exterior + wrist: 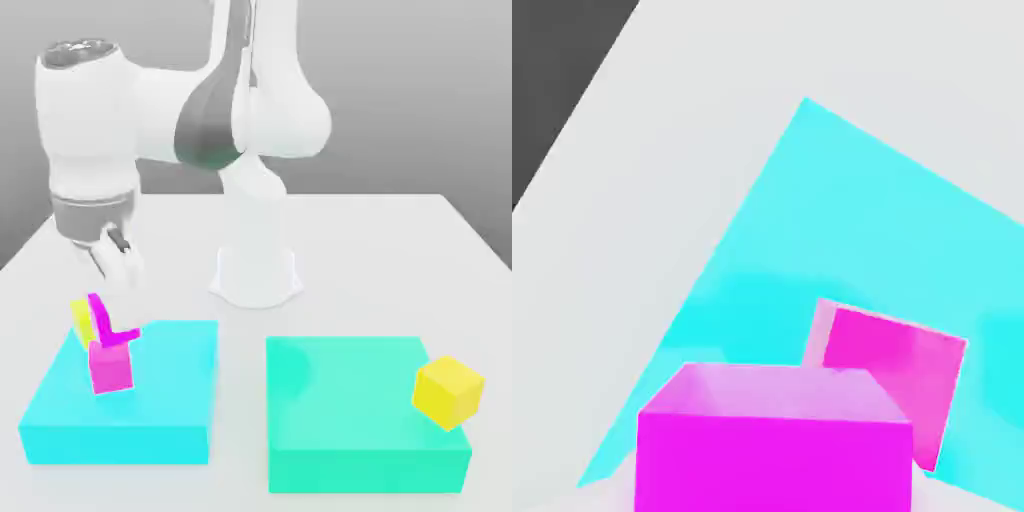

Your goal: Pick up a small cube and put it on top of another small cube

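Exterior view gives the whole layout. The white Panda arm (250,130) rises from the white table (400,250) behind the cyan block (160,400) and reaches over that block's far corner at the exterior view's left. Its gripper (113,265) hangs above that corner, its coloured fingers reaching down to the pink cube on the cyan block. Whether the pincer is open or closed cannot be told.

A second flat block, greener turquoise (350,400), lies beside the cyan block toward the exterior view's right, with a strip of table between them. A yellow cube (448,392) sits tilted at its edge farthest from the cyan block. The yellow piece at the cyan block's far corner is one of the gripper's fingers.

At the same corner, the pink cube (110,368) rests flat on the cyan block. The magenta L-shaped piece above it is a gripper finger.

Hand view shows what the exterior view does not: the magenta gripper finger (772,465) up close, and the pink cube (892,375) just beyond it, on the cyan block (842,220). The cube has equal sides, so it has no long axis.
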You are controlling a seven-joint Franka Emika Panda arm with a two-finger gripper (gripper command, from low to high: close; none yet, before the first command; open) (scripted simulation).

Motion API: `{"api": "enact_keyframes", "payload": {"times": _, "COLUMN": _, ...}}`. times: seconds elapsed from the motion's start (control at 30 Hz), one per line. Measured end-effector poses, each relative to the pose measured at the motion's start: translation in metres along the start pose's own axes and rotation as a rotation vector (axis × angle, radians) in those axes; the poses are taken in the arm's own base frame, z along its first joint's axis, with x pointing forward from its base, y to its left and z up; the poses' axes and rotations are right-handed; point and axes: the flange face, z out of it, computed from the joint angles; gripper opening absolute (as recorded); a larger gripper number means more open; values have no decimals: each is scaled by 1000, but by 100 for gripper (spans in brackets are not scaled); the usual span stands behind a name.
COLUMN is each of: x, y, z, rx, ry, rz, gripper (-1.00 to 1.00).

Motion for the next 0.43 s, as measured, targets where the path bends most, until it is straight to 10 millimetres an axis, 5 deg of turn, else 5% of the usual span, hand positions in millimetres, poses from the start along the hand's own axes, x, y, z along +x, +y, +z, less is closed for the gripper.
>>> {"api": "enact_keyframes", "payload": {"times": 0.13, "x": 6, "y": 4, "z": 46, "rx": 2, "ry": -5, "rz": 23, "gripper": -100}}
{"api": "enact_keyframes", "payload": {"times": 0.17, "x": 6, "y": 5, "z": 52, "rx": 2, "ry": -5, "rz": 24, "gripper": 100}}
{"api": "enact_keyframes", "payload": {"times": 0.37, "x": 6, "y": 5, "z": 56, "rx": 1, "ry": -4, "rz": 24, "gripper": 100}}
{"api": "enact_keyframes", "payload": {"times": 0.43, "x": 6, "y": 4, "z": 42, "rx": 0, "ry": -4, "rz": 24, "gripper": 100}}
